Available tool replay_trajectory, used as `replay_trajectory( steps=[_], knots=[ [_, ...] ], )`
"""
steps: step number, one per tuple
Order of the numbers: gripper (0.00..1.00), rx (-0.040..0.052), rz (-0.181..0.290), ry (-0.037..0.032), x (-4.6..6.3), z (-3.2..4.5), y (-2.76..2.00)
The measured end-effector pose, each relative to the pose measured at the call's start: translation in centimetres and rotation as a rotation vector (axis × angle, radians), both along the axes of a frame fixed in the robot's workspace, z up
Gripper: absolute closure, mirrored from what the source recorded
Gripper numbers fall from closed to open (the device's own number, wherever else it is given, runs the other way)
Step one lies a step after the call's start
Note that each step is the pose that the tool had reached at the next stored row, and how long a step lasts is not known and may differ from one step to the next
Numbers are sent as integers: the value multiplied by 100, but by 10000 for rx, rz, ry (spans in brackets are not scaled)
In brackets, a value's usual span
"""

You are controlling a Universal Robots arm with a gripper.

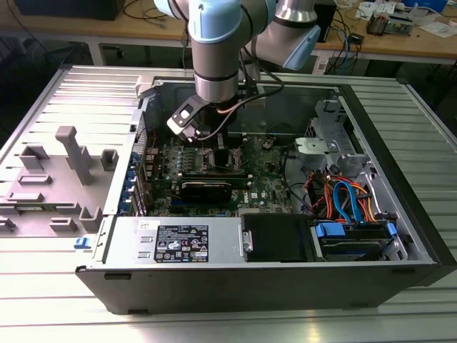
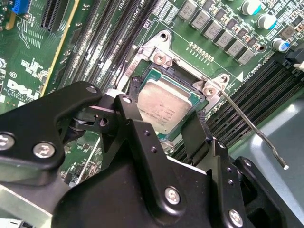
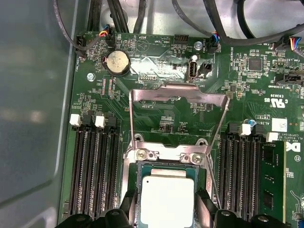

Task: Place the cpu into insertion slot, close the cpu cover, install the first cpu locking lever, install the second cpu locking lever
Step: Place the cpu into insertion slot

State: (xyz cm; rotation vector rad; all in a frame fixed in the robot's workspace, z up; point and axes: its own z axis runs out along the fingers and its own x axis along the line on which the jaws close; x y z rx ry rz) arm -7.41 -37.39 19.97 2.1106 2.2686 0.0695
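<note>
The cpu, a small silver-topped square, lies level in the insertion slot on the green motherboard. My gripper reaches down into the open computer case, with a black finger on either side of the chip. The cpu cover is swung back on its hinge and stands open beyond the socket. A thin locking lever sticks out, unlatched, beside the socket.
Long black memory slots flank the socket on both sides. A black card lies in front of the socket, with bundled cables on the exterior view's right and the power supply at the front. Grey fixtures stand outside the case.
</note>
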Motion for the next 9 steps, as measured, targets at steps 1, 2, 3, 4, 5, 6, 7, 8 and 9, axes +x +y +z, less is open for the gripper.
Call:
replay_trajectory(
  steps=[1, 2, 3, 4, 5, 6, 7, 8, 9],
  knots=[
    [38, 5, -1, 11, 0, -2, 1],
    [38, 9, -3, 21, 0, -4, 1],
    [38, 15, -4, 34, 0, -6, 2],
    [38, 20, -5, 42, 0, -7, 3],
    [38, 30, -7, 52, 0, -9, 4],
    [38, 36, -9, 59, 0, -10, 5],
    [38, 39, -9, 63, 0, -11, 6],
    [38, 39, -10, 63, 0, -11, 6],
    [38, 39, -14, 64, 0, -11, 6]
  ],
)
